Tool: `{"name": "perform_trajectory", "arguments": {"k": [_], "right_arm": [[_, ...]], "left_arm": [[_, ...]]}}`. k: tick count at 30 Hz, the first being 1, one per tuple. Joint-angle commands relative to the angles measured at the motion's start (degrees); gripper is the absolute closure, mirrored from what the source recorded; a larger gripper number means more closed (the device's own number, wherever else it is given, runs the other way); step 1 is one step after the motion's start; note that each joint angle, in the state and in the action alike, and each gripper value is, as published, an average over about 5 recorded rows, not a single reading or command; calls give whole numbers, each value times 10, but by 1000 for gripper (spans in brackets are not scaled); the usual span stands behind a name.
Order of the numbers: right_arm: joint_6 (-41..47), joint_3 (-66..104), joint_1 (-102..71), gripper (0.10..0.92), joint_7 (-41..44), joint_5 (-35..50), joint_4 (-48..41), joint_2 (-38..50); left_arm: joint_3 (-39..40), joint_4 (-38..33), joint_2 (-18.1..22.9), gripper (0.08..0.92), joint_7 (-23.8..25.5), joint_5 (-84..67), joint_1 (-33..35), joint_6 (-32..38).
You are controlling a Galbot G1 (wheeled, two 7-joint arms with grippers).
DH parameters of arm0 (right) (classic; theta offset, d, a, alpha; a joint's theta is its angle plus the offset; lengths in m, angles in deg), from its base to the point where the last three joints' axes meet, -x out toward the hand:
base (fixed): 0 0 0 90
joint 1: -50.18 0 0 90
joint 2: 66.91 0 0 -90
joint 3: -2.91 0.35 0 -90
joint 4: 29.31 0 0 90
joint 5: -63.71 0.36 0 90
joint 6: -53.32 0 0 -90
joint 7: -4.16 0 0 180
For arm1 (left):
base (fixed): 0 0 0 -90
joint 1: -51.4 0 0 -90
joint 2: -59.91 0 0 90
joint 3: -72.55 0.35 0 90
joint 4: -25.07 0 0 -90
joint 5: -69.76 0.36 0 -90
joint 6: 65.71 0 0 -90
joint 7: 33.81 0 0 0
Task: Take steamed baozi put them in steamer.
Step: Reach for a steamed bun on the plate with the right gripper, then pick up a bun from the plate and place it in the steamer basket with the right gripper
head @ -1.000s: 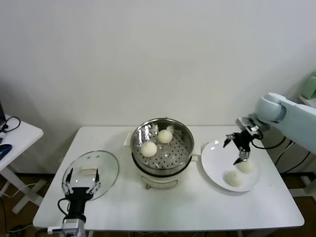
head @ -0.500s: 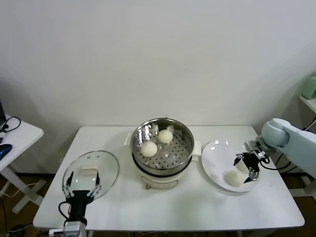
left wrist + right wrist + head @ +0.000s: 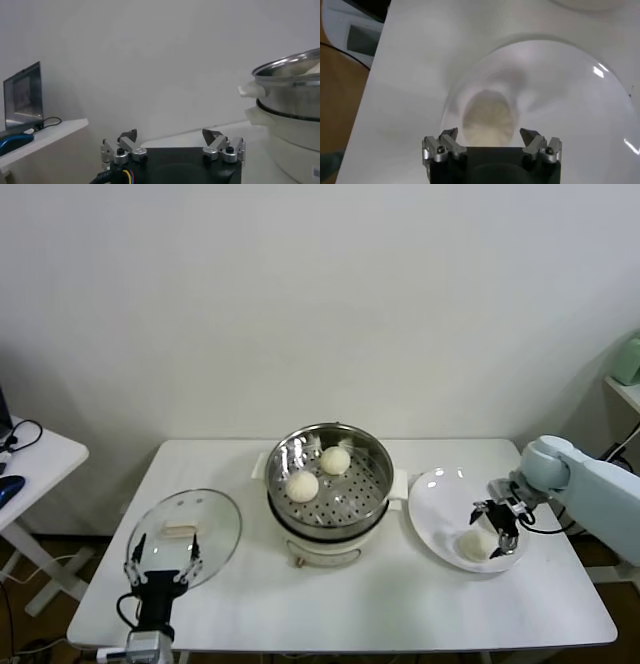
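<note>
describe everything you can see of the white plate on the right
The white plate is round, smooth and glossy, lying flat on the table just right of the steamer. One cream-white bun is visible on it near its front right. The right gripper hangs open directly over that bun, fingers either side; contact cannot be told.

right end effector [image 3: 493, 530] lowered, fingers spread
</note>
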Motion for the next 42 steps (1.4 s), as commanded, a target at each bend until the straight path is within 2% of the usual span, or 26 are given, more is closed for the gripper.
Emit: {"name": "perform_trajectory", "arguments": {"k": [1, 6, 11, 14, 22, 34, 42], "right_arm": [[-5, 11, -16, 203, 1, -18, -17, -19], [-2, 10, -16, 221, 4, -19, -16, -20], [-2, 10, -17, 333, 4, -19, -16, -19], [-3, 11, -17, 366, 4, -18, -14, -18], [-4, -5, 23, 372, 7, 7, 14, -8], [-65, -118, 291, 372, 59, 38, 186, 7], [-137, -149, 402, 372, 84, -50, 271, -39]], "left_arm": [[1, 2, 0, 177, 0, -1, -4, -4], [2, 4, 0, 177, 0, -1, -6, -4], [2, 5, 0, 177, 0, -1, -6, -4], [1, 5, 0, 177, 1, -1, -6, -4], [2, 4, 0, 177, 1, -1, -5, -4], [7, 3, 1, 177, 0, 1, -8, -6], [10, 4, 3, 177, -2, 4, -8, -6]]}}
